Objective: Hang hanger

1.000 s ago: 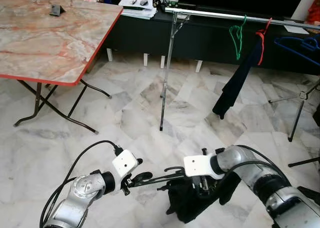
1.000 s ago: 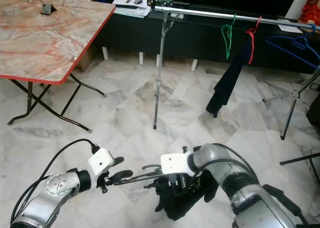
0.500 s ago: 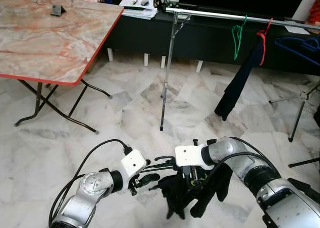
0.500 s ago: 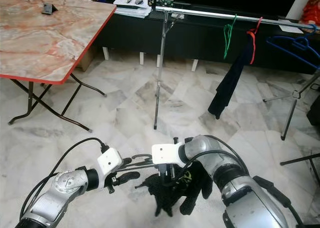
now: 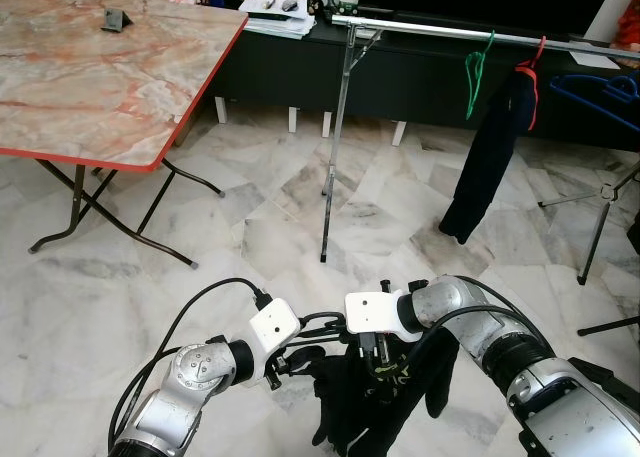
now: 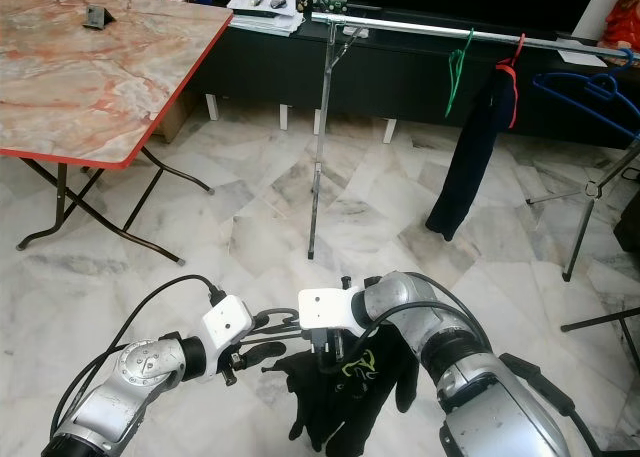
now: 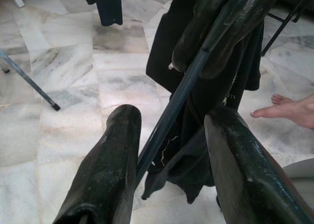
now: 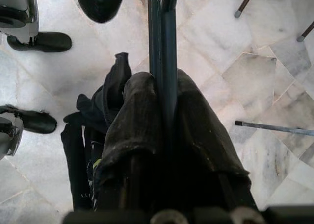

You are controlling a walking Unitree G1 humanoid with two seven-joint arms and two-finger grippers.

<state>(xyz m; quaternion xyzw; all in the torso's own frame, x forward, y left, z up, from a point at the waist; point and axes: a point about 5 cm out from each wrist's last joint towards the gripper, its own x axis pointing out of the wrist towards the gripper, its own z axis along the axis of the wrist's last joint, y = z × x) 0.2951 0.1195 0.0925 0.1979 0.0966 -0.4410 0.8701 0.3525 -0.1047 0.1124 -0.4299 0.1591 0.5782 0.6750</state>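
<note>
Marble-topped folding table [image 5: 90, 87] far left, long silver clothes rail [image 5: 480, 37] ahead. Black limp garment on dark wire hanger [image 6: 345, 387] hangs low before us, well short of rail. Right gripper [image 8: 162, 94] jaws clamped on hanger wire; left gripper [image 7: 169, 136] jaws apart, straddling wire. We judge load light, floppy; grip stiff wire near hook.

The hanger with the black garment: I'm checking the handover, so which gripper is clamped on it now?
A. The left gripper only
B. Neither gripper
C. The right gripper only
C: the right gripper has its fingers pressed shut on the hanger bar, while the left gripper stands open around the bar.
</note>
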